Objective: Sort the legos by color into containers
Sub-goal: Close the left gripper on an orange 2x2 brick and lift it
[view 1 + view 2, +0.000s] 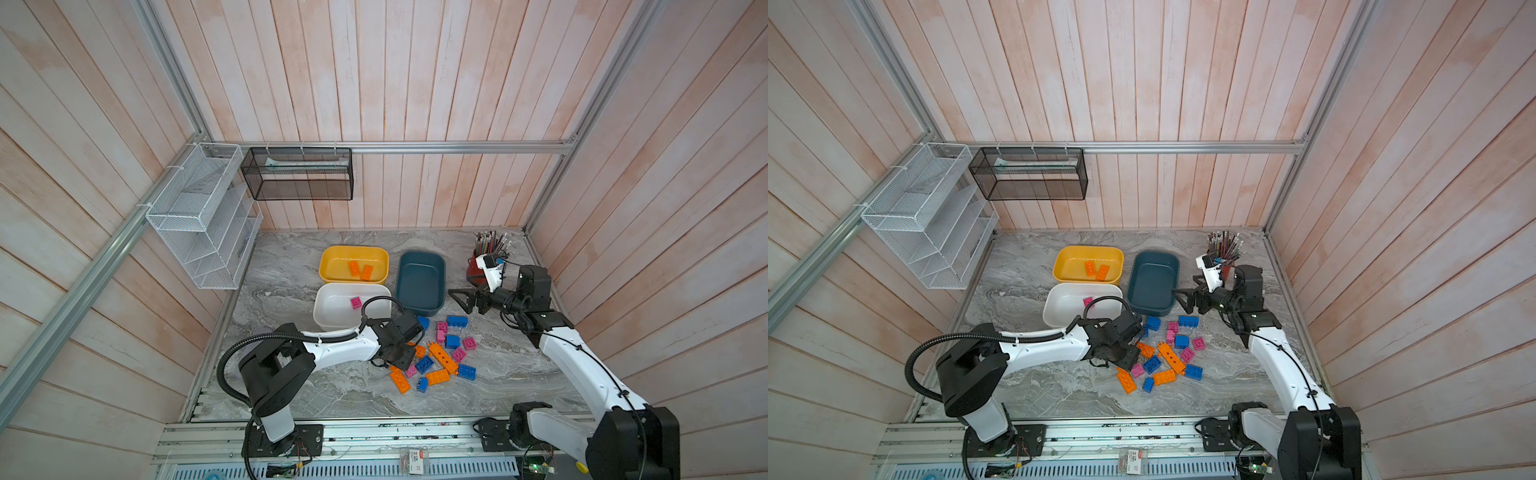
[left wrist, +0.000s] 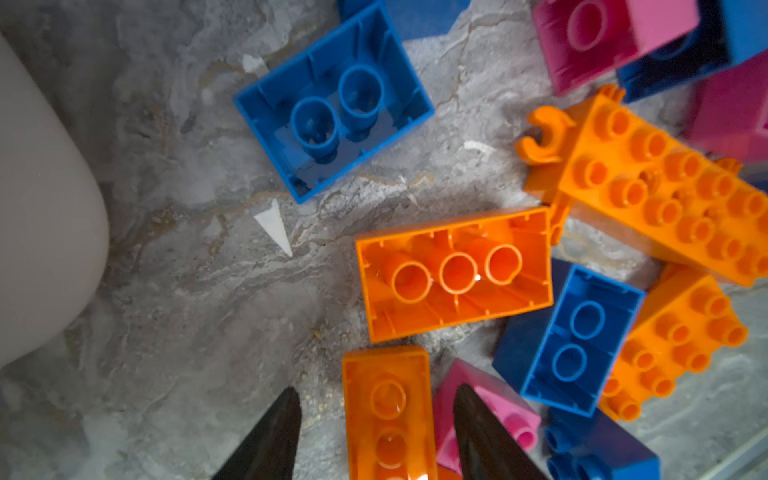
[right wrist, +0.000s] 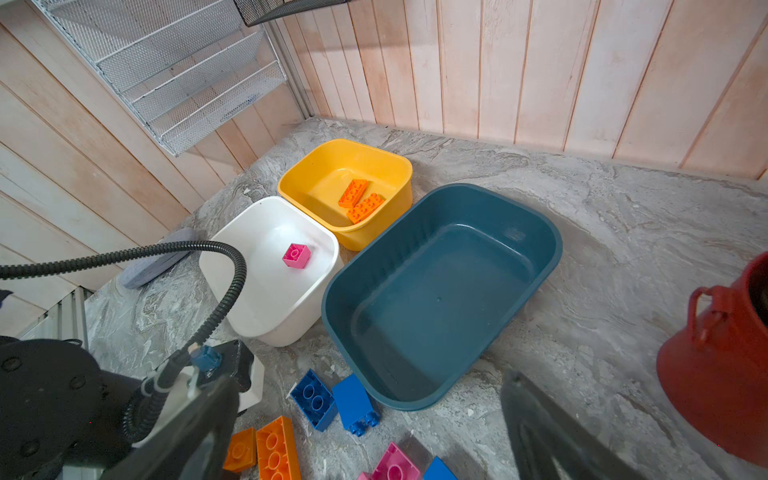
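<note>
Grey marble worktop [image 1: 332, 395], plank walls [image 1: 415, 83], red pencil cup [image 3: 715, 374]. Orange, blue, pink plastic bricks [image 1: 442, 353] heaped before yellow plastic tub [image 1: 332, 259], white tub [image 1: 328, 309], teal tub [image 1: 419, 291]. Left gripper [image 2: 376, 388] jaws apart astride orange oblong brick [image 2: 388, 419]; right gripper [image 1: 461, 300] jaws wide apart.

soft, even light; left gripper [image 2: 376, 392] blurred close-up.

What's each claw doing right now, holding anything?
Left claw: open, straddling a small orange brick, not yet gripping it.
Right claw: wide open, empty, near the teal tub.
</note>
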